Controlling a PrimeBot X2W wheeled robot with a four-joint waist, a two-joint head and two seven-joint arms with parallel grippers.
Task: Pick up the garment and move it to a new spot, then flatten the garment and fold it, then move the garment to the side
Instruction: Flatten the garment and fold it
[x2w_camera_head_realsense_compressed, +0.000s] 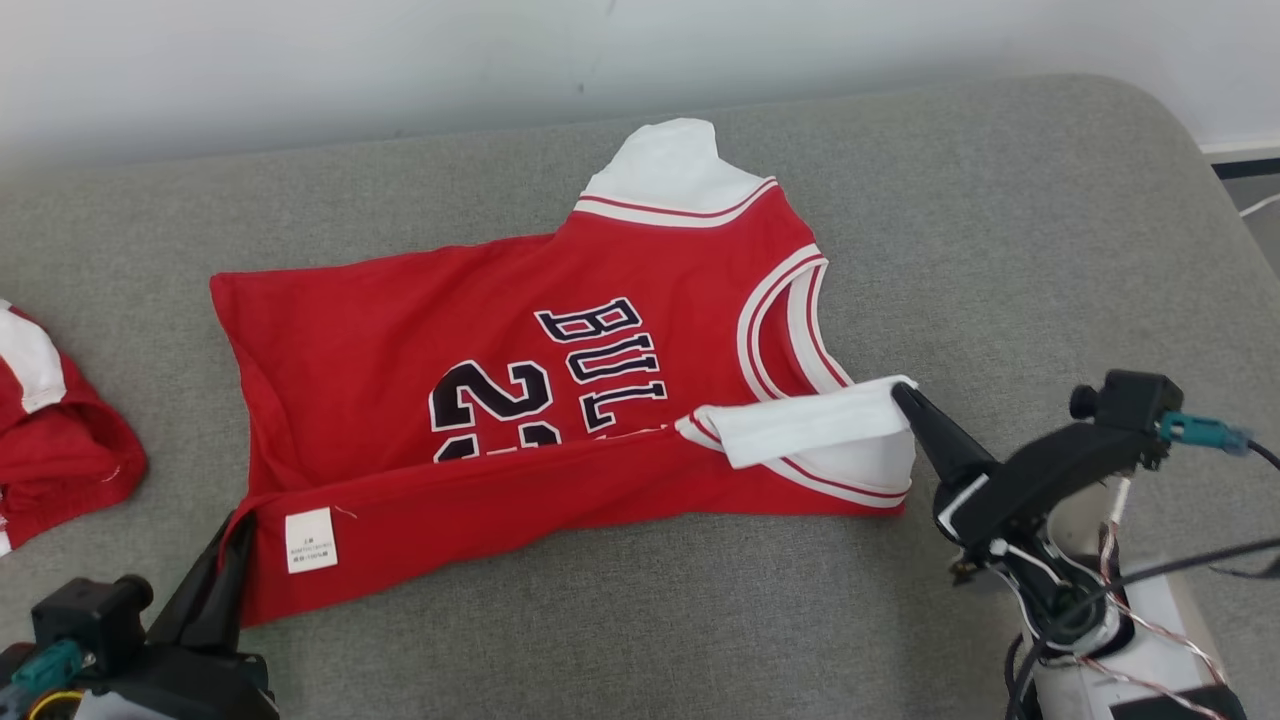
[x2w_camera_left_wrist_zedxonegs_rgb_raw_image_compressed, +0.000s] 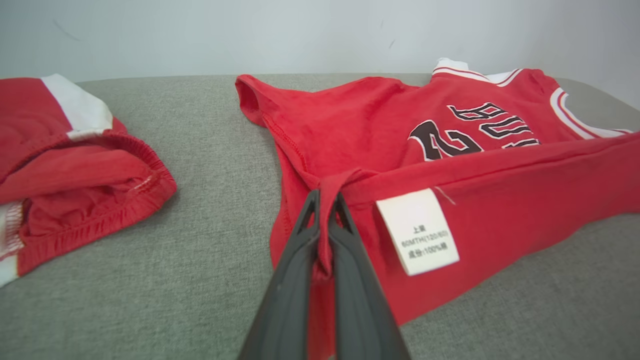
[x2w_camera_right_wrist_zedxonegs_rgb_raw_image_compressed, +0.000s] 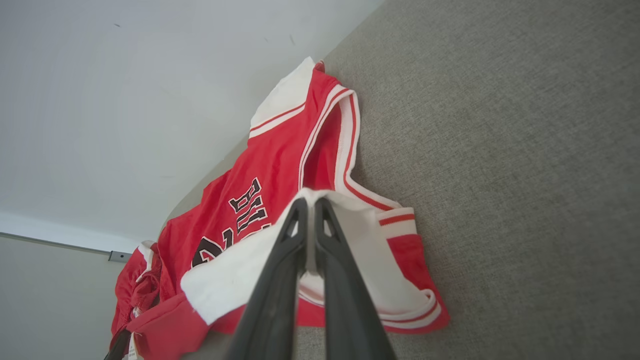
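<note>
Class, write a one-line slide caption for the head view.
The left gripper and right gripper pinch the folded-over near edge of the red jersey on the grey cushion.

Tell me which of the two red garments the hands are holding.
The numbered jersey: the left hand pinches its hem corner, the right hand its white shoulder. The other red garment lies untouched.

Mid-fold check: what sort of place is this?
Likely an indoor room set up for laundry folding: a grey upholstered surface against a white wall, with a red jersey and another red garment on it.
</note>
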